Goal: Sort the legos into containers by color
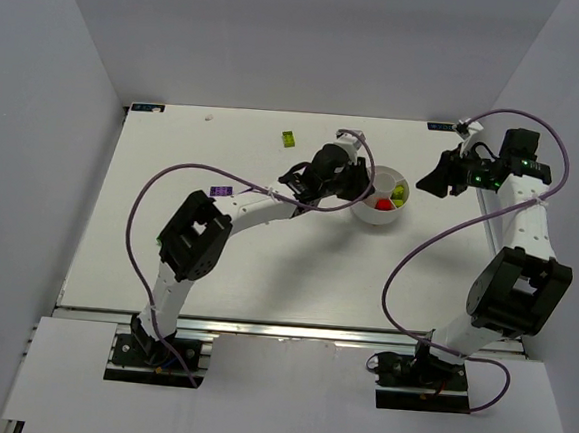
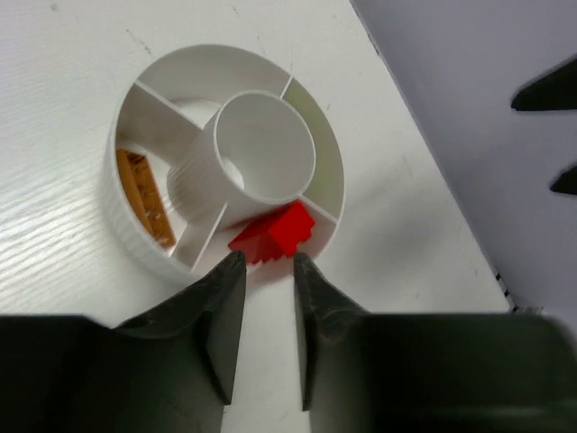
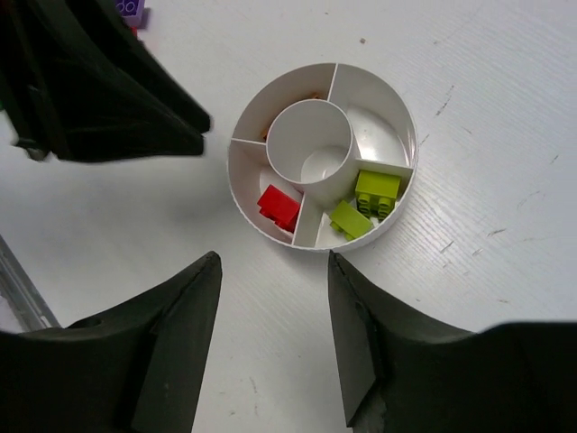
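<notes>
The round white divided bowl stands right of table centre. Its compartments hold a red lego, an orange lego and two yellow-green legos. The central cup looks empty. My left gripper is open and empty, its tips well above the bowl's rim. It sits at the bowl's left side in the top view. My right gripper is open and empty, hovering right of the bowl. A green lego and a purple lego lie loose on the table.
The left arm's purple cable loops over the table's left half. Grey walls close in the table on three sides. In the right wrist view the left gripper fills the upper left, with the purple lego behind it.
</notes>
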Robot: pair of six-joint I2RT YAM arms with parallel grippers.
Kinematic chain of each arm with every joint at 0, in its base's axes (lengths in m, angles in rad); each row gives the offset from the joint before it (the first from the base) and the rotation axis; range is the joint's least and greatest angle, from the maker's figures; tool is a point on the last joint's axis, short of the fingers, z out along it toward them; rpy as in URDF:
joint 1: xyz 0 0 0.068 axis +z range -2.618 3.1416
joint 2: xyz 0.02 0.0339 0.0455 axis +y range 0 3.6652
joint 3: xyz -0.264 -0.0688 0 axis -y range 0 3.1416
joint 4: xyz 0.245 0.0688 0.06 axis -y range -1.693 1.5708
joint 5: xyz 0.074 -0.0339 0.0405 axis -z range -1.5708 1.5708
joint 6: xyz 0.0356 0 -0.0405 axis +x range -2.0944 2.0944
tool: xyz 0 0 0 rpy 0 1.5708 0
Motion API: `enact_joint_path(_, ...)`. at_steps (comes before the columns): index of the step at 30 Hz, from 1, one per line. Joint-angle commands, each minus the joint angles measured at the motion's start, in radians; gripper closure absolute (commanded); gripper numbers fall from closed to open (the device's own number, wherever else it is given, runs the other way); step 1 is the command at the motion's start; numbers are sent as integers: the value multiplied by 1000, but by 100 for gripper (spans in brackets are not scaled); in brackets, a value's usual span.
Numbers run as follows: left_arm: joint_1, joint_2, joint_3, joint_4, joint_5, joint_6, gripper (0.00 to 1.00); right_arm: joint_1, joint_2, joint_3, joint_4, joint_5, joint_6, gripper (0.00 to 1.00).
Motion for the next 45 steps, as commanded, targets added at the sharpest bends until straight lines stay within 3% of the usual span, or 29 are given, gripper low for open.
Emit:
enact_joint_path(1, 3, -248, -90, 10, -68, 6, 64, 12, -57, 28, -26, -44, -110, 43)
enact_joint_path(2, 8, -285, -131, 18, -73, 2, 78, 18, -75, 23, -25, -47, -134, 37)
enact_joint_path(3, 11, -322, -216, 18, -108, -5, 84, 29, -88, 13, -18, -46, -170, 33)
enact_joint_path(4, 17, -360, -261, 18, -126, -9, 89, 33, -100, -18, 23, -44, -176, 25)
enact_joint_path(5, 23, -435, -304, 9, -163, -14, 90, 36, -135, -41, 56, -52, -178, 11)
enact_joint_path(6, 28, -472, -388, 0, -180, -25, 91, 39, -157, -76, 104, -67, -165, 11)
enact_joint_path(8, 52, -576, -471, -38, -227, -40, 83, 40, -204, -190, 262, -105, -130, 11)
enact_joint_path(9, 61, -609, -508, -48, -246, -58, 65, 43, -208, -208, 274, -130, -148, 11)
enact_joint_path(10, 83, -636, -577, -87, -266, -69, 57, 49, -206, -210, 238, -144, -165, 11)
enact_joint_path(13, 141, -730, -686, -164, -298, -109, 39, 124, -137, -92, 39, -144, -333, 34)
enact_joint_path(14, 161, -745, -705, -202, -298, -118, 37, 145, -102, -39, -65, -116, -357, 55)
enact_joint_path(17, 224, -768, -746, -249, -278, -114, 33, 222, -91, -38, -91, -58, -343, 78)
enact_joint_path(19, 248, -739, -737, -270, -257, -40, 31, 247, -102, -59, -78, -49, -331, 70)
enact_joint_path(20, 255, -718, -710, -298, -246, -4, 30, 268, -114, -67, -74, -46, -330, 58)
enact_joint_path(21, 261, -692, -687, -322, -232, 61, 30, 291, -122, -78, -75, -46, -333, 53)
enact_joint_path(25, 276, -487, -546, -448, -206, 230, 29, 306, -134, -84, -97, -61, -366, 37)
enact_joint_path(34, 299, -209, -240, -605, -251, 442, 28, 308, -135, -70, -123, -36, -392, 33)
enact_joint_path(45, 299, -152, -200, -632, -281, 518, 29, 308, -117, -73, -110, -33, -377, 33)
